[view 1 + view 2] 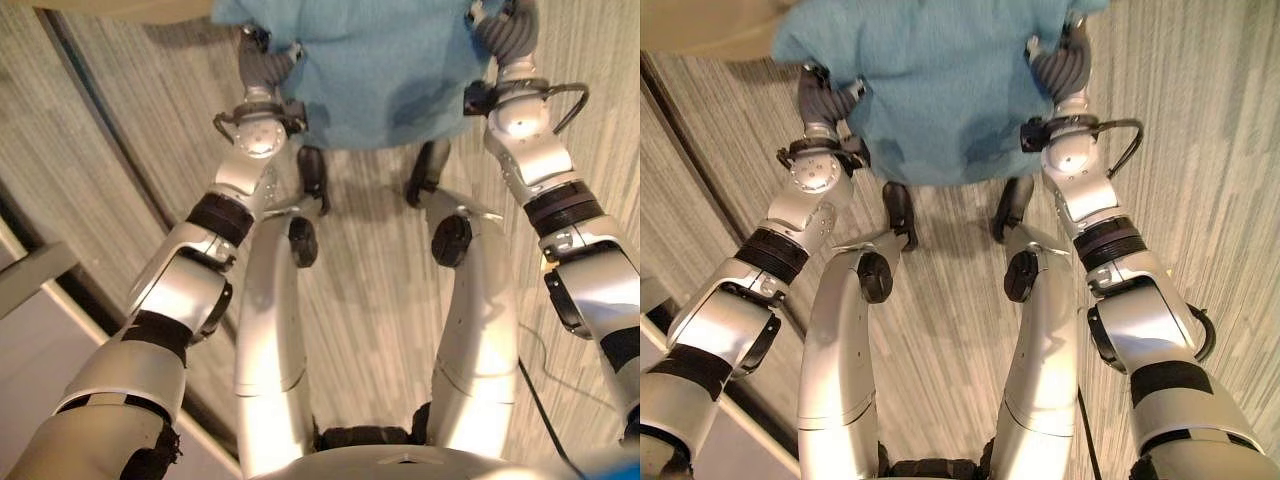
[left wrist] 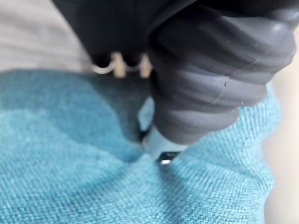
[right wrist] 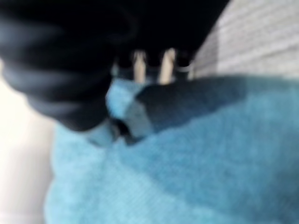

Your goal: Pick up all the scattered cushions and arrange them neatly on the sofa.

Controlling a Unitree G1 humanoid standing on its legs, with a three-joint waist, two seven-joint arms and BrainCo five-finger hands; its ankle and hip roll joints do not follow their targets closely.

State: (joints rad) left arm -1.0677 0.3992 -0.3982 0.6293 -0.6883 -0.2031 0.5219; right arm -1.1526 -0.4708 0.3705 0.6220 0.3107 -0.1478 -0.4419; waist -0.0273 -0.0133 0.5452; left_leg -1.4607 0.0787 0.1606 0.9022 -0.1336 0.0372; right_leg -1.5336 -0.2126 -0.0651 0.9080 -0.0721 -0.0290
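The teal cushion hangs at twelve o'clock between the left hand and right hand, fingers buried in fabric so their grip cannot be told; I judge level, even carrying keeps it square for the sofa.

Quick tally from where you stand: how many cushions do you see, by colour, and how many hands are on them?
Teal cushion: 1, held above the floor between both hands.
Hands on it: 2, the left hand and the right hand, one at each side edge; their fingers are hidden in the fabric.
Total: 1 cushion, 2 hands.
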